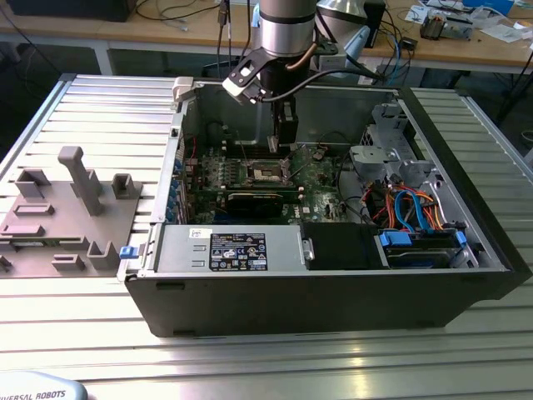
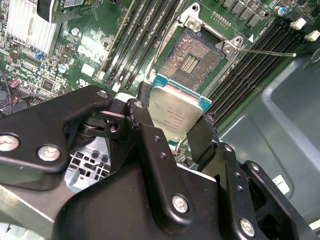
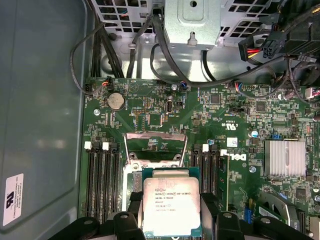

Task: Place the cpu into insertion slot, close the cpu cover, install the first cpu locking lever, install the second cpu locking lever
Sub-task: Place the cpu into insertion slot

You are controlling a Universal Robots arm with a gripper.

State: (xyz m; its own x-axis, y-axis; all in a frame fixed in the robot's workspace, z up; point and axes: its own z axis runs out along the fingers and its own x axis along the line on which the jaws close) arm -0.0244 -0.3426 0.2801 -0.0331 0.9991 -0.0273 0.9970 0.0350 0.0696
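- Black metal pincer is clamped on the cpu, a small flat square chip with a shiny silver-grey metal top and a green rim. One finger presses on each of two opposite edges, which I judge keeps the lid and the underside contacts untouched.
- Held flat and face up, the cpu hangs above the board, just beside and partly over the insertion slot. It is not yet seated.
- That insertion slot, a square dark socket with a silvery metal rim, shows its bed of fine contacts bare and unoccupied in the second wrist view.
- Swung up on the side of the socket away from the pincer stands the cpu cover, a thin silvery metal frame with a square window. Raised like this, it leaves the way down to the socket open.
- One thin steel-wire locking lever juts out sideways from the socket's corner, unlatched, as the raised cover requires.
- Around the socket lies the green circuit board, with long black memory slots on both flanks.
- In the exterior view the board sits in the floor of an open dark computer case on a ribbed aluminium bench.
- Well apart, at the exterior view's left, rests a grey moulded fixture plate.
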